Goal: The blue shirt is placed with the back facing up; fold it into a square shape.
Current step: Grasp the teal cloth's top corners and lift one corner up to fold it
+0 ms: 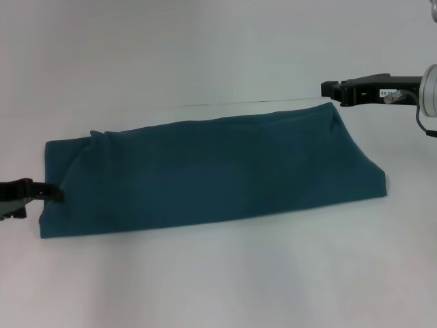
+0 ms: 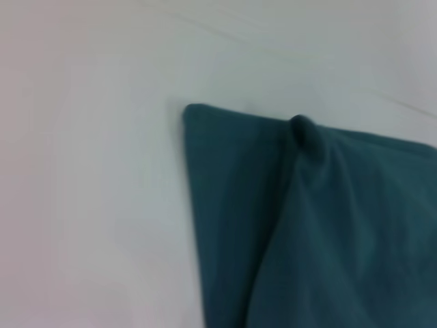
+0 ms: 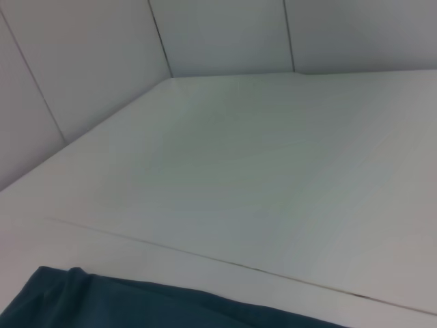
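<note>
The blue shirt [image 1: 205,171] lies on the white table as a long flat band running left to right, with a small pucker near its far left corner [image 2: 304,130]. My left gripper [image 1: 56,194] sits low at the shirt's left edge, its tip touching or just over the cloth. My right gripper [image 1: 328,89] hovers level just above and behind the shirt's raised far right corner. The right wrist view catches only a strip of the shirt's [image 3: 136,304] far edge. Neither wrist view shows any fingers.
The white table [image 1: 218,280] stretches out in front of the shirt and behind it. A thin seam [image 3: 239,266] crosses the tabletop behind the cloth. Pale wall panels [image 3: 225,34] stand at the back.
</note>
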Robot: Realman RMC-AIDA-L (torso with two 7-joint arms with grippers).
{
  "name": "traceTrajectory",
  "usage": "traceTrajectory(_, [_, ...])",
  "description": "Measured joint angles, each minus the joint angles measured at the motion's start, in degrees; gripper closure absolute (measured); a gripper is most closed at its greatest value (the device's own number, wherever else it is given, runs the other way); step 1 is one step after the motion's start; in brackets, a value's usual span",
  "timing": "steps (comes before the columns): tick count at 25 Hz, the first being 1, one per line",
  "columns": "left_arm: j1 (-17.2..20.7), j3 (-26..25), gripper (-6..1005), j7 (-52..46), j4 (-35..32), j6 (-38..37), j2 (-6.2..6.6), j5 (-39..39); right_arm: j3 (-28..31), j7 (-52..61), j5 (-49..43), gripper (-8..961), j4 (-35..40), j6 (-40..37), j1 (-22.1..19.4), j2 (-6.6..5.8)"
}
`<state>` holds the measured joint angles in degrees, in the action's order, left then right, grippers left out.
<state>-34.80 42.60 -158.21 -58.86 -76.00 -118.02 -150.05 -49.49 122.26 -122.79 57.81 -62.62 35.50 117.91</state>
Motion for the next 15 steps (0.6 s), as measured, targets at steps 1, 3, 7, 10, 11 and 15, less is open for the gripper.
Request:
traceTrajectory(1, [-0.09,0.06,309,-0.24,-0.04,0.05,-0.03,-0.67,-0.02,0.0,0.0,954,0.01,-0.01,0.04,0.07])
traceTrajectory(3, [-0.28,0.13,236,-0.52,-0.06,0.11,-0.19,-1.86,-0.06,0.0,0.0,954,0.03,-0.04,0.11,0.2])
traceTrajectory(7, [-0.43,0.13,128,-0.73,0.12,-0.4,-0.5,-2.71,-0.08,0.0,0.0,954,0.05,-0.05,0.18,0.22])
traceTrajectory(10, [-0.29,0.12,134,-1.26,0.21,-0.81,-0.75,-2.85,-0.08,0.0,0.0,954,0.06,-0.03,0.19,0.11])
traceTrajectory(11, [-0.18,0.12,136,-1.4,0.21,-1.01,-0.91,-2.87,-0.09,0.0,0.0,954,0.07,0.08,0.19,0.05])
traceTrajectory(15, [0.2,-0.12,138,-2.05,0.21,-1.2,-1.47,-2.89,-0.05,-0.01,0.0,954,0.1,0.21,0.16,-0.02])
